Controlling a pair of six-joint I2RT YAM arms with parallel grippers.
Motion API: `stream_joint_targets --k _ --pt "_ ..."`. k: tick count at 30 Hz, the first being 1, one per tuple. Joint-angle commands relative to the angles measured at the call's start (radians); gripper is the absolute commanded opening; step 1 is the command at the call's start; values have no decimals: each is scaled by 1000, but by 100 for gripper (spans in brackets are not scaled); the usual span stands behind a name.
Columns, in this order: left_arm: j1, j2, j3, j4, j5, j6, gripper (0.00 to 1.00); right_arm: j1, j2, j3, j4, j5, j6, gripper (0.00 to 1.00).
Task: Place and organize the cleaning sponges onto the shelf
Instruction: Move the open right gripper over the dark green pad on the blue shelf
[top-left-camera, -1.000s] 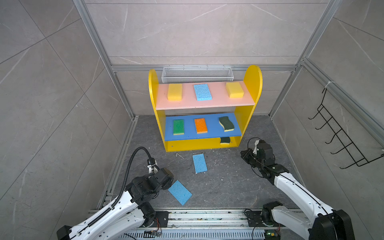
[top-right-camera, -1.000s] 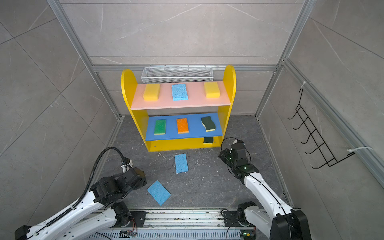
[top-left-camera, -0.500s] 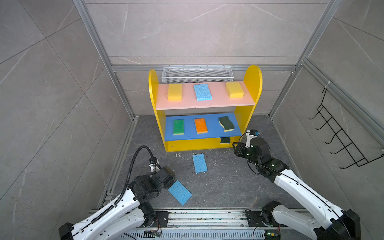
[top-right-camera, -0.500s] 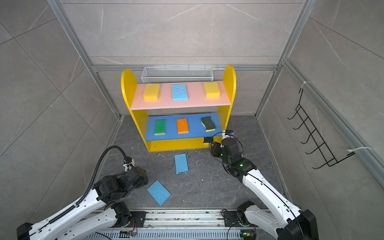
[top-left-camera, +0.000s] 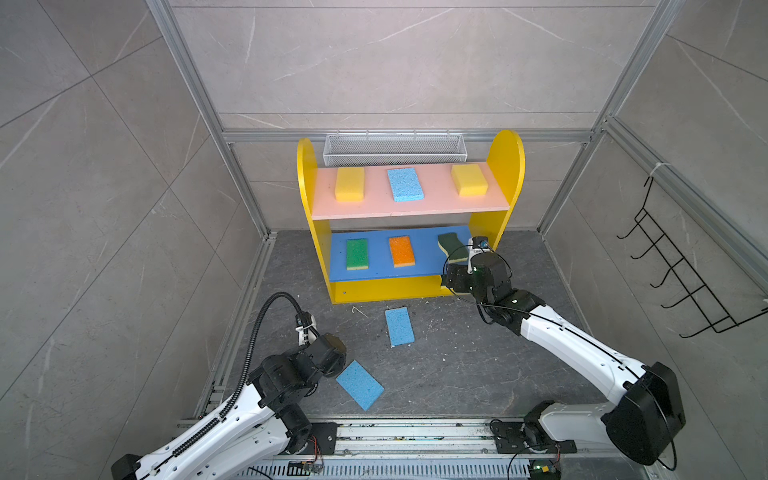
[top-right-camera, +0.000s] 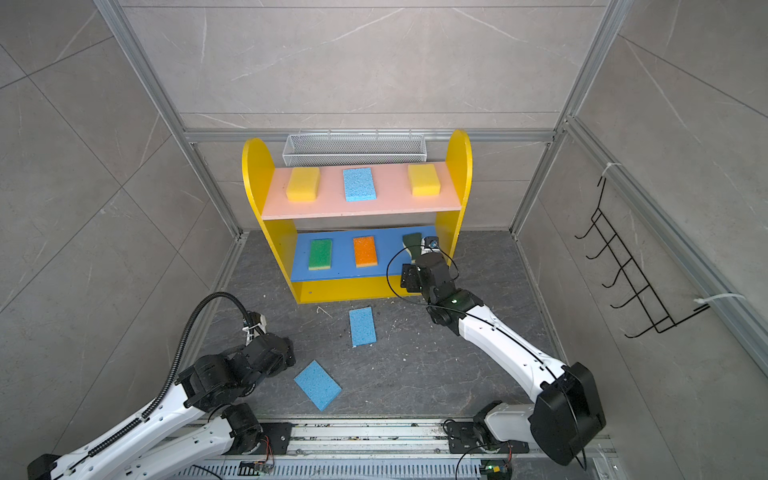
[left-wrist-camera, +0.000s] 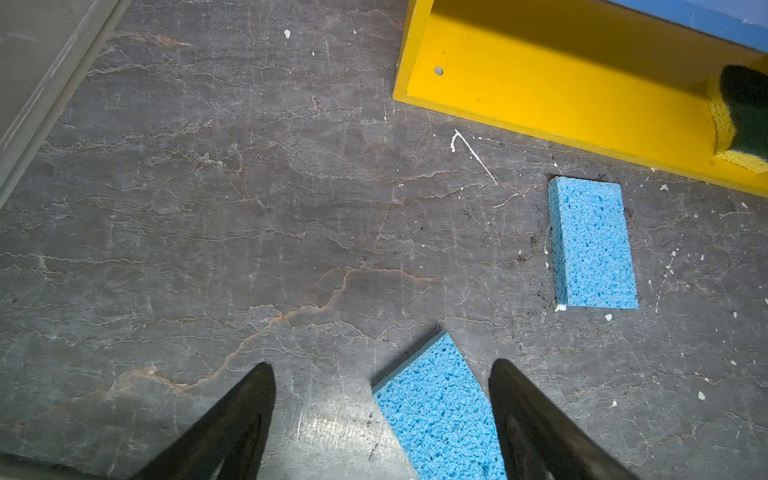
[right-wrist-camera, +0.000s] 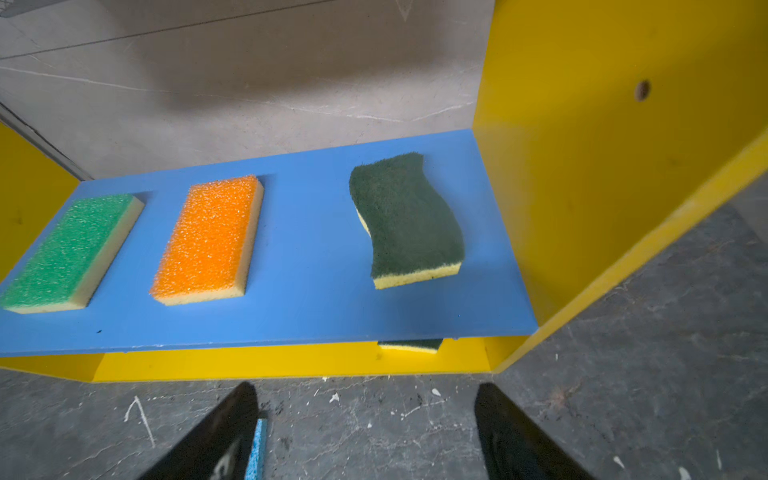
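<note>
A: What hangs up there?
B: A white mesh basket on the back wall, a black hook rack along the right wall.
A: And the floor?
B: Dark stone, flecked with white crumbs.

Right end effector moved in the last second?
Yes. In a top view the right end effector has gone left and up to the shelf, from beside its right side panel to its bottom board's front edge.

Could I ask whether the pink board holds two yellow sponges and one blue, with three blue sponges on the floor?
Not three but two: the far blue sponge and the near blue sponge lie on the floor, as both top views show.
</note>
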Motion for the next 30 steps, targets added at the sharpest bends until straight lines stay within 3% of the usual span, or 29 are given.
stream_joint_targets --k 1,9,13,30 --pt "-1 0 12 19 -42 21 84 4 60 81 -18 61 -41 87" --pt "-1 2 17 19 -51 8 85 -20 189 219 -117 78 -26 99" --pt "-1 1 17 20 -53 5 86 -39 249 276 -168 73 -15 99" --pt "-1 8 2 29 -75 -3 86 -105 338 277 -68 32 -65 99"
